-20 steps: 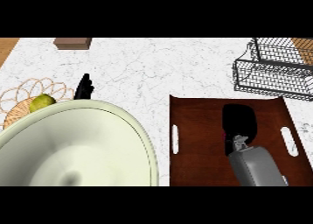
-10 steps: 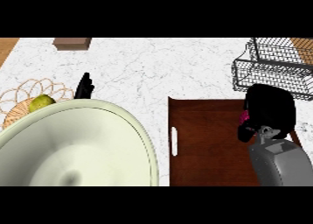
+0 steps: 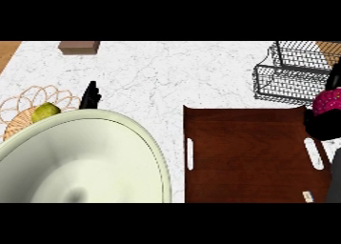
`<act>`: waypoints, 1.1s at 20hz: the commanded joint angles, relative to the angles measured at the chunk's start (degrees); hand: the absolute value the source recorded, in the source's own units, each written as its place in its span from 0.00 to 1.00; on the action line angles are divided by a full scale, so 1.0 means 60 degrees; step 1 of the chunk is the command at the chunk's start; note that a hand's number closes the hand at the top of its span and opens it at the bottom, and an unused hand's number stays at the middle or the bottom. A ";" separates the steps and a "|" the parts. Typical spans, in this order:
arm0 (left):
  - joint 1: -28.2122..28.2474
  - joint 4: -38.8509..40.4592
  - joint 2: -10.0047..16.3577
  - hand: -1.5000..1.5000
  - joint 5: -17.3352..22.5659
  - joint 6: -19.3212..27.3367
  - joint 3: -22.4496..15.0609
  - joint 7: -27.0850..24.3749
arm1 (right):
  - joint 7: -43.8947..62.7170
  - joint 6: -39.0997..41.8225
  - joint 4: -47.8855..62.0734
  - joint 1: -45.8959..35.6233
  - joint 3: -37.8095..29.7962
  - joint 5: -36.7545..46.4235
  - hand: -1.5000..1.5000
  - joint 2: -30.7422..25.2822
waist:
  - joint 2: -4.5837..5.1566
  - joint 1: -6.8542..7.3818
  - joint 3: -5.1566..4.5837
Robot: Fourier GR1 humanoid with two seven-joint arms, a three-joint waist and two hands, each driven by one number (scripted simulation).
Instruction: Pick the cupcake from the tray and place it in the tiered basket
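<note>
The cupcake [image 3: 334, 99], pink-topped, is held at the head view's right edge, above the brown tray's [image 3: 247, 152] right end, with my right hand [image 3: 326, 127] curled round it and hiding its lower part. The wire tiered basket [image 3: 289, 76] stands just behind the tray at the back right, its near rim level with the cupcake and slightly left of it. The tray's surface is bare but for a small pale item near its front right corner. My left hand [image 3: 92, 95] rests open at the left, fingers up, just behind the big bowl.
A large pale green bowl [image 3: 82, 162] fills the lower left. Behind it lies a woven mat [image 3: 18, 107] with a yellow-green fruit [image 3: 45, 112] on it. A small brown box [image 3: 78, 46] sits at the counter's back edge.
My right hand has closed on the cupcake, lifted it off the tray and carried it right and back towards the basket. The left hand has not moved.
</note>
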 commanded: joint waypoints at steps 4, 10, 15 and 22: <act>0.0097 0.0096 -0.0238 0.50 -0.0235 0.0127 -0.0250 -0.0141 | 0.0539 0.1232 0.0236 -0.2165 -0.1769 -0.0845 1.00 -0.0143 | 0.0028 0.0033 0.0007; -0.0132 0.0347 -0.0334 0.50 -0.0308 0.0133 -0.0314 -0.0143 | 0.0862 -0.0371 0.2732 -0.3877 -0.2687 -0.1176 1.00 -0.0106 | 0.0060 0.0145 0.0007; -0.0042 0.0014 -0.0198 0.50 -0.0056 -0.0069 -0.0122 -0.0072 | 0.0208 -0.1354 0.3806 -0.3484 -0.2837 -0.1443 1.00 -0.1232 | 0.0055 0.0124 0.0010; -0.0595 0.0216 -0.0063 0.50 -0.0061 -0.0102 0.0143 0.0454 | -0.1002 -0.2841 0.5618 -0.2979 -0.2431 -0.1317 1.00 -0.2501 | 0.0061 0.0102 0.0011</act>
